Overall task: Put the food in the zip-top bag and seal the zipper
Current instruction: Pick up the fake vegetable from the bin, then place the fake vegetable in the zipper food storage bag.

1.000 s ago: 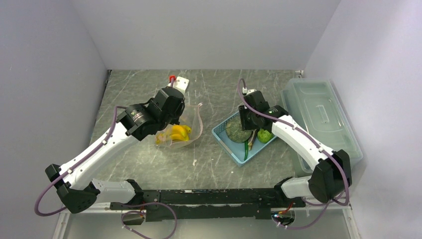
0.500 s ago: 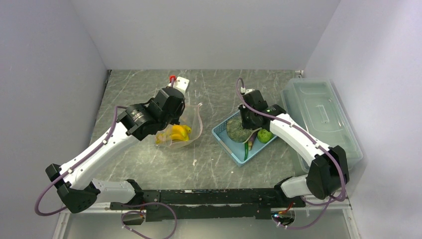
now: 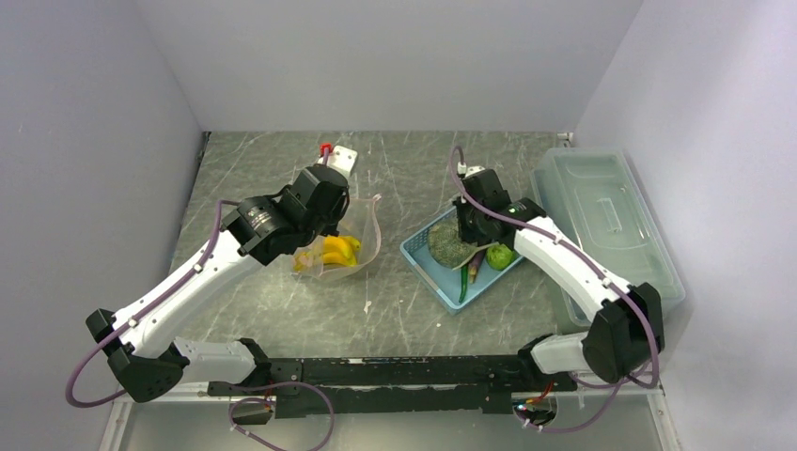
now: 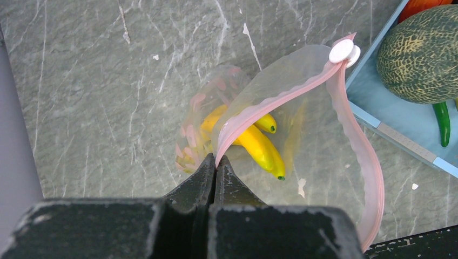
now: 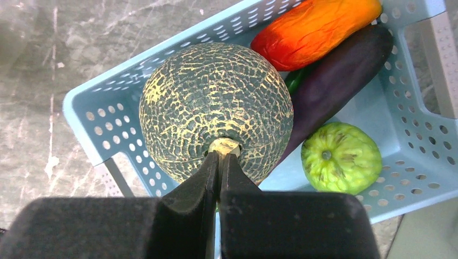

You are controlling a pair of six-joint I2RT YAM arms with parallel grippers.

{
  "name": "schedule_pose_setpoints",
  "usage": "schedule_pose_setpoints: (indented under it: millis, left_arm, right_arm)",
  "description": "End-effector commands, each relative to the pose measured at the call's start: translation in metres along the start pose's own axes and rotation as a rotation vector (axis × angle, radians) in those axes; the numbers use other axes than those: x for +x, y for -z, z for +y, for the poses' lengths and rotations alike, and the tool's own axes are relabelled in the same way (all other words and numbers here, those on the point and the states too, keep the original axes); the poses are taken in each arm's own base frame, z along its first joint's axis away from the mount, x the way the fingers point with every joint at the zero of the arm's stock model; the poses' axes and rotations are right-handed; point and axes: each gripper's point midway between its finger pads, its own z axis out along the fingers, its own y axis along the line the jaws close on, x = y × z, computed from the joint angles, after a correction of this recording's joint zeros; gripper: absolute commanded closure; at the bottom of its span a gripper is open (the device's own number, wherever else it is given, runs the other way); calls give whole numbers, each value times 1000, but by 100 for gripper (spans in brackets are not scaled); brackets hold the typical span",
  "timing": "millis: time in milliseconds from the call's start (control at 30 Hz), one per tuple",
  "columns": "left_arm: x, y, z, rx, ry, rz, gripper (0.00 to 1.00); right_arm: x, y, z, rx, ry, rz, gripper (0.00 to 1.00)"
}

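Since a moment ago the right tool (image 5: 219, 156) has drawn its jaws together over the melon (image 5: 216, 102). They are now narrow and seem to nip the pale stem nub on top. The left arm has not shifted. Its left tool (image 4: 216, 162) is clamped shut on the zipper (image 4: 281, 97) edge of the zip-top bag (image 4: 302, 124), holding the mouth up and open.

The melon sits inside the blue basket (image 5: 86, 108), at the end nearest the bag. The carrot (image 5: 313, 27), eggplant (image 5: 340, 70) and a ribbed green vegetable (image 5: 340, 156) lie beside it in the same basket, and a thin green pod (image 4: 443, 121) rests against it. The bag lies on the tabletop (image 4: 108, 81) to the left of the basket, apart from it, with the banana bunch (image 4: 259, 145) already inside.

The melon looks rigid, round and bulky, probably the heaviest piece, and too wide for the jaws to span. The stem nub is the sensible place to take hold, but it is small, so the fruit may swing or slip free when lifted. The bag is thin and floppy, and it needs the left grip to keep its mouth wide enough for so broad a fruit.
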Motion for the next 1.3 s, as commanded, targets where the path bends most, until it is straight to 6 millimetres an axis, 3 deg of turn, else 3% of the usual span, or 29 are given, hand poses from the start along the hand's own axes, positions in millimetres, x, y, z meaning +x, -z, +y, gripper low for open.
schedule_pose_setpoints:
  millis: [0, 267, 500, 833, 1000, 1267]
  left_arm:
    - [-14, 9, 5, -10, 42, -47, 100]
    - [-16, 6, 2, -8, 36, -45, 100]
    - [-18, 6, 3, -12, 36, -45, 100]
    - [-19, 6, 1, -6, 42, -44, 100]
    - [-18, 6, -1, 3, 45, -43, 100]
    - [-18, 7, -1, 6, 51, -38, 100]
  right_arm:
    - [-40, 42, 8, -56, -23, -151, 100]
    - [-63, 105, 30, -182, 8, -274, 100]
    - [-74, 168, 68, -440, 87, -418, 100]
    - [-88, 247, 104, -724, 139, -605, 100]
    - [-93, 261, 117, -813, 137, -619, 100]
    - [-102, 263, 138, -898, 136, -605, 100]
